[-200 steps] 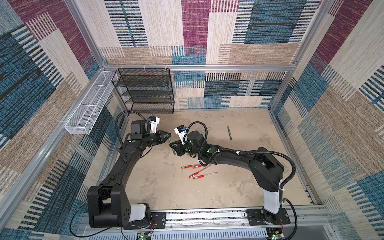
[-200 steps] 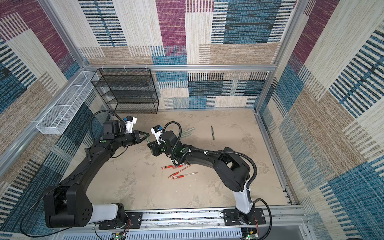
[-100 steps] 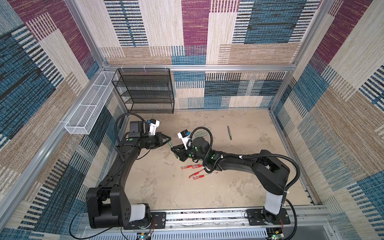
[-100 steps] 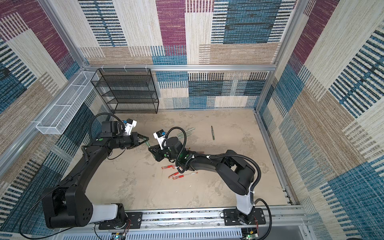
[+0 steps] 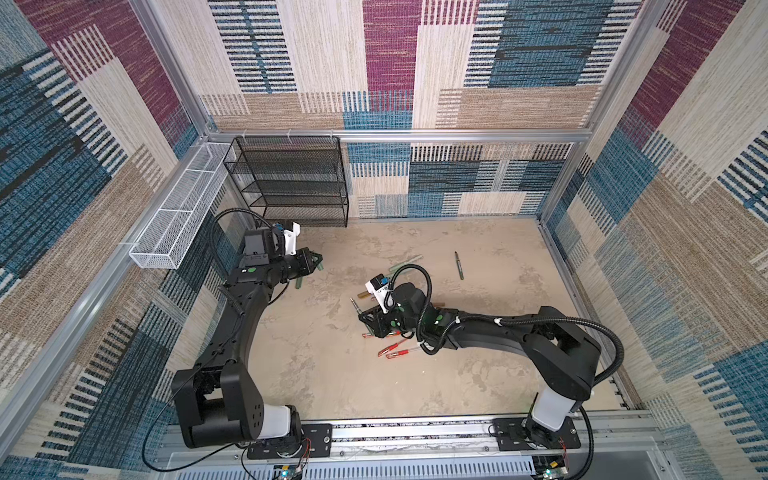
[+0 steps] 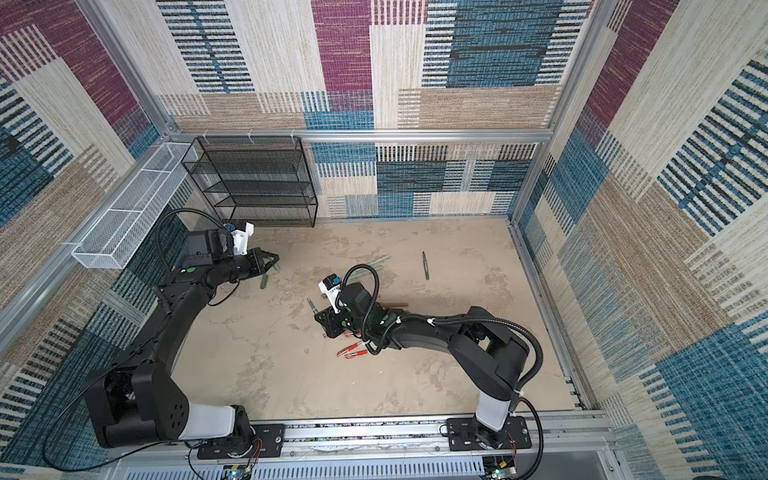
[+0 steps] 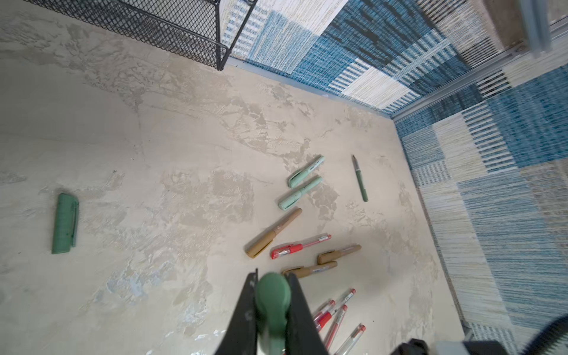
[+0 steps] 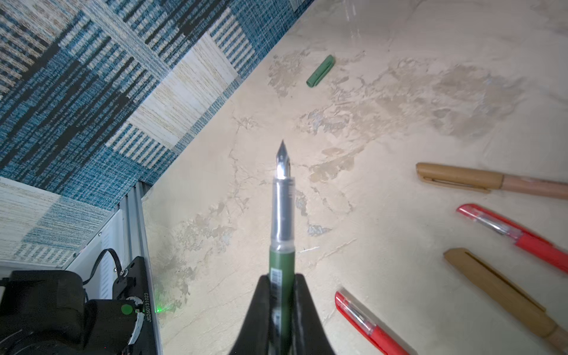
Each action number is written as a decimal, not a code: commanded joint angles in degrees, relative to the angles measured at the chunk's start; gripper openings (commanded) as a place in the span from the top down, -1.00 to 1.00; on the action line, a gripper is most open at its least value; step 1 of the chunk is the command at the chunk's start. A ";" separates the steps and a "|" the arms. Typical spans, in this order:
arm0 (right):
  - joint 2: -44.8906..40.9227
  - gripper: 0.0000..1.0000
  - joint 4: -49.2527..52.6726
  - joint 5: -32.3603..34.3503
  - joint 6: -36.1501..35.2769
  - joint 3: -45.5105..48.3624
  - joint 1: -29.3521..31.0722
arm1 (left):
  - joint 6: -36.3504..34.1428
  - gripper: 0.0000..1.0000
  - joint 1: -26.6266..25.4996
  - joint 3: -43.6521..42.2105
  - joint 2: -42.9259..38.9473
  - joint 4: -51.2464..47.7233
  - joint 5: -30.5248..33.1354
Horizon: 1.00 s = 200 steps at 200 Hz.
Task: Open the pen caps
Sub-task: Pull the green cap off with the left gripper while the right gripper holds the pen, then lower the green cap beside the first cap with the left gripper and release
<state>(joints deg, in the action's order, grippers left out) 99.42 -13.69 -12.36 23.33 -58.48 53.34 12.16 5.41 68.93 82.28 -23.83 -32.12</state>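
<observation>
1. Left pincer: jaws clamped on a dark green cap, rounded end outward, held clear of the table.

2. Right pincer: jaws clamped on a green pen body. Its clear section and bare nib project ahead of the jaws. My two pincers are well apart in both top views.

3. Handling, my judgement: the pen caps look light, stiff and smooth, so likely to slip. They probably sit by friction and want a straight pull along the pen. I would take a cap across its barrel, clear of the clip, and the body just behind the seam. The nib is the fragile part.

4. Loose green cap: flat on the table, well off to one side of my left pincer.

5. Capped stock, ahead of my left pincer:
- red pens, nearest
- tan pens, beyond them
- mint pens, farther
- one uncapped dark pen, farthest

6. Table: beige, mottled, flat and matt. Round barrels may roll on it.

7. Room:
- black mesh rack, beyond my left pincer, against the back wall
- white wire basket, on the side rail
- woven patchwork walls, all round
</observation>
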 commanded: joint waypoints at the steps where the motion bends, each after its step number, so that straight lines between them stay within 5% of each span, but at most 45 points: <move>1: -2.74 1.00 2.70 4.03 1.27 0.22 -1.14 | -7.03 1.00 -0.86 4.57 4.60 -6.79 5.78; 39: -11.24 1.00 7.79 7.29 2.41 2.94 -4.64 | -12.26 1.00 -1.90 11.20 13.92 -13.81 17.24; 114: -27.93 1.00 18.34 11.33 1.51 10.63 -13.00 | -14.27 1.00 -2.51 18.26 26.66 -18.98 25.15; 200: -31.82 1.00 21.75 11.33 2.69 12.86 -16.52 | -16.38 0.99 -3.21 23.66 35.66 -21.08 35.49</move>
<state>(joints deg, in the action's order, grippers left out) 68.12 7.81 -0.99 25.28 -46.11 37.23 -2.44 2.17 91.68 116.57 -43.94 -1.43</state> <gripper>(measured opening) 0.124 0.141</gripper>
